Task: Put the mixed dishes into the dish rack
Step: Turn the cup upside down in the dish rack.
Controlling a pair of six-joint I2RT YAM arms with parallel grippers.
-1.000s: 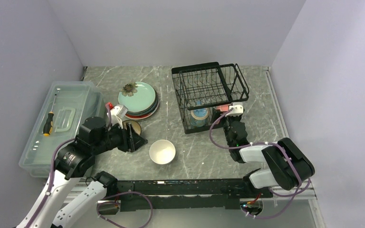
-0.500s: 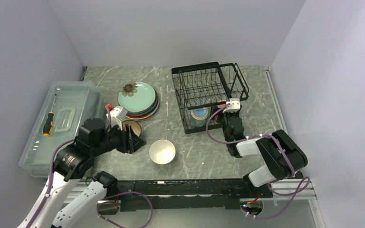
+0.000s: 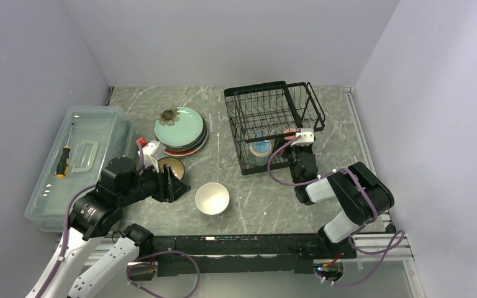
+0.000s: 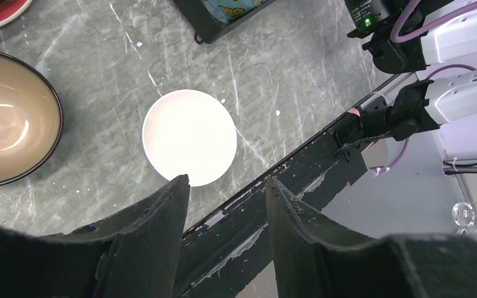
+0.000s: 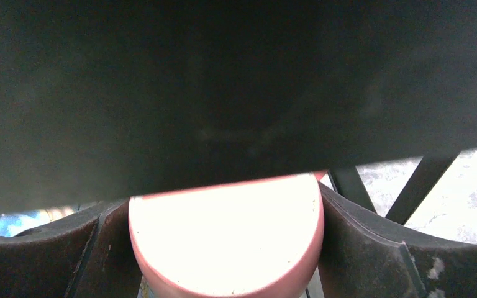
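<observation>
the pink mug (image 3: 290, 131), clamped in the right gripper (image 5: 225, 248), is at the lower tier of the dish rack (image 3: 273, 108) by the loaded blue mug (image 3: 261, 149); plates (image 3: 180, 127), brown bowl (image 3: 172, 166) and white bowl (image 3: 212, 198) are not yet racked, the left gripper (image 4: 227, 183) parted and empty.

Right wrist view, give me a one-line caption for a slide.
Right gripper clamped on the pink mug, dish rack wires just beyond.

pink mug (image 5: 227, 242) beside black rack (image 3: 273, 118), white bowl (image 3: 212, 198) upright well apart.
</observation>
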